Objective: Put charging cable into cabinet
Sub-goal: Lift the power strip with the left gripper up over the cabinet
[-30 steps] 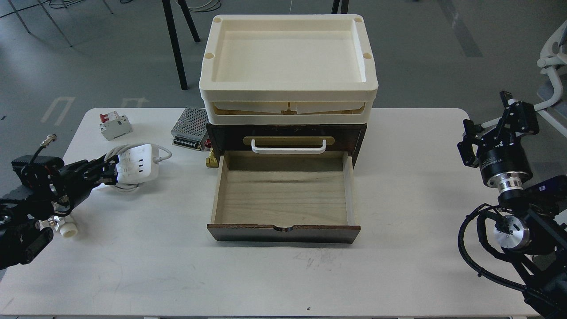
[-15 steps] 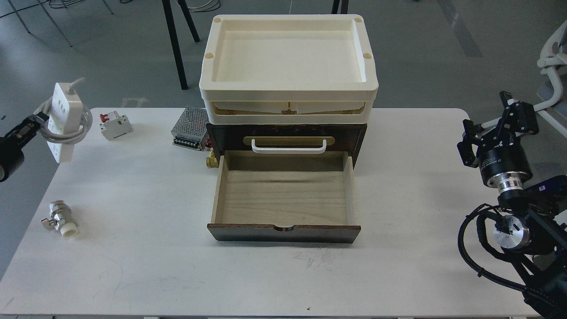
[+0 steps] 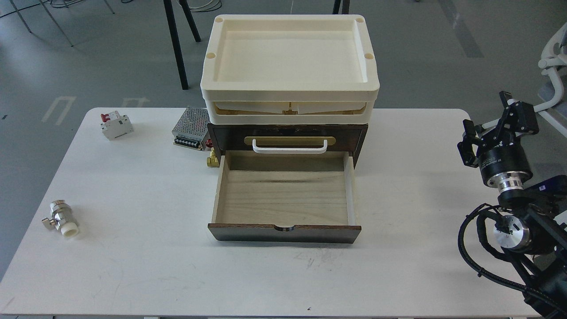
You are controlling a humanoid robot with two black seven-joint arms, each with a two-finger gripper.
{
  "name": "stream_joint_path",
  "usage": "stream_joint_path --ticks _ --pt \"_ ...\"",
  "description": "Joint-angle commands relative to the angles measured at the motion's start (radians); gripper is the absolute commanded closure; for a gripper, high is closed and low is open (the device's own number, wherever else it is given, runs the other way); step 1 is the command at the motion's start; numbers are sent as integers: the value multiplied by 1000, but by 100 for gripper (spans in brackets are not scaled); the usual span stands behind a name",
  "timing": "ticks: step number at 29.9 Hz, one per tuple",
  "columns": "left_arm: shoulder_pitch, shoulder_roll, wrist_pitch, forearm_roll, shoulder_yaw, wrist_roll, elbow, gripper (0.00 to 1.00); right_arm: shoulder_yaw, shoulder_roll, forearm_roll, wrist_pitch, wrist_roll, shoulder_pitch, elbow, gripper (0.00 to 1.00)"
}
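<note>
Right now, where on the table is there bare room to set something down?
Bare: the front strip below the open drawer, the stretch between the valve and the drawer, and the right side. Crowded: the back left, where the breaker and metal box sit beside the cabinet.

Right arm cut off by right edge, right claw fingers spread wide open

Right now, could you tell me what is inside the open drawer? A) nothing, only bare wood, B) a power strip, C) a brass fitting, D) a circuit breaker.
A: the drawer is pulled out of the cabinet and shows only its bare pale wood floor; the circuit breaker and the brass fitting lie outside it on the table.
</note>
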Motion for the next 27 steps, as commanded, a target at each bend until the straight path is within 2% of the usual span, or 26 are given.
stream_joint_path --ticks 1,6,11,15,20,27 --pt "-38 57 1 66 1 0 -193 98 2 0 2 0 0 0 0 1" --pt "-25 82 114 88 36 0 -410 98 2 0 0 -2 0 0 0 1" --pt "-44 161 153 92 29 0 -624 98 0 0 0 -2 0 0 0 1" --pt "-122 164 150 135 32 0 -707 98 2 0 2 -2 0 0 0 1" --pt "-131 144 148 278 35 0 -818 98 2 0 0 -2 0 0 -3 1" --pt "-120 12 153 480 130 0 -876 98 0 0 0 -2 0 0 -4 1"
